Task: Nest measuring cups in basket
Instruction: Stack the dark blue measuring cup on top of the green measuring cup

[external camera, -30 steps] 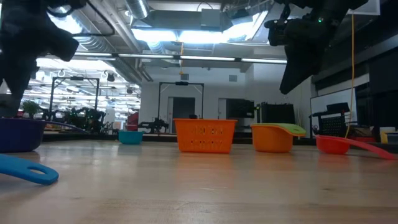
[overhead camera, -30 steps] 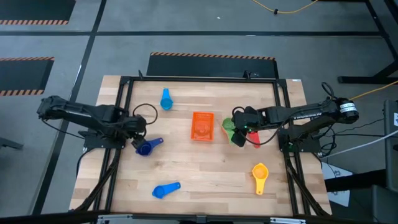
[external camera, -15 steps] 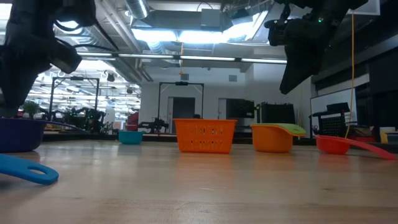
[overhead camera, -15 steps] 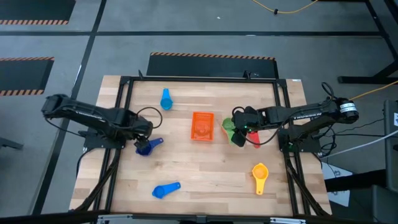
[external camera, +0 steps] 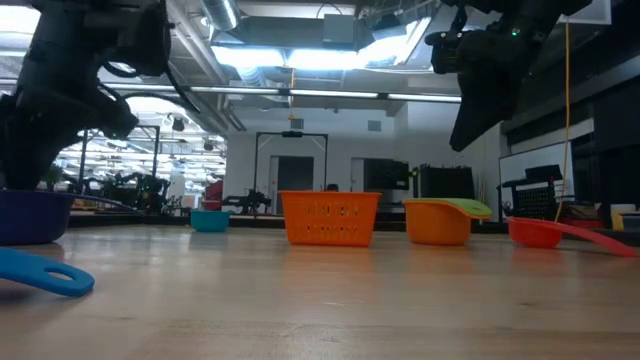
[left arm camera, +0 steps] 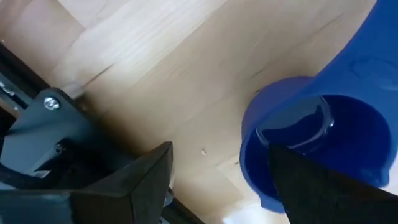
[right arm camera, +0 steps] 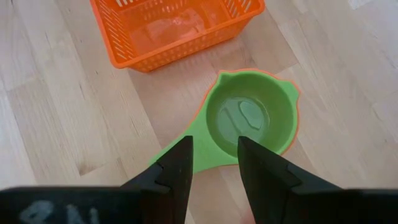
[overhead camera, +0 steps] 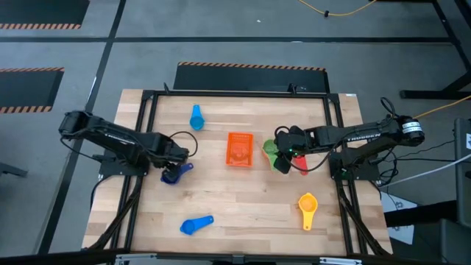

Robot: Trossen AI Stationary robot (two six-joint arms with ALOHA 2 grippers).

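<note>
The orange basket (overhead camera: 239,149) stands mid-table. The dark blue cup (overhead camera: 171,175) rests on its base at the left. My left gripper (left arm camera: 219,149) hangs open just above it, pointing down. One finger is over the bowl and the other over bare wood, so the cup's rim (left arm camera: 249,146) lies between them, untouched. The green cup (right arm camera: 249,118) sits nested in an orange cup (external camera: 438,224) right of the basket. My right gripper (right arm camera: 214,142) hovers open above it, well off the table in the low view (external camera: 470,120).
A light blue cup (overhead camera: 196,118) lies at the far side and a blue cup (overhead camera: 196,224) near the front edge. A yellow-orange cup (overhead camera: 307,206) sits front right, and a red cup (overhead camera: 300,168) lies beside the green one. The black frame rail (left arm camera: 56,124) runs close to my left gripper.
My left gripper has moved downward over the dark blue cup; its fingers stay apart. No cup has moved.
</note>
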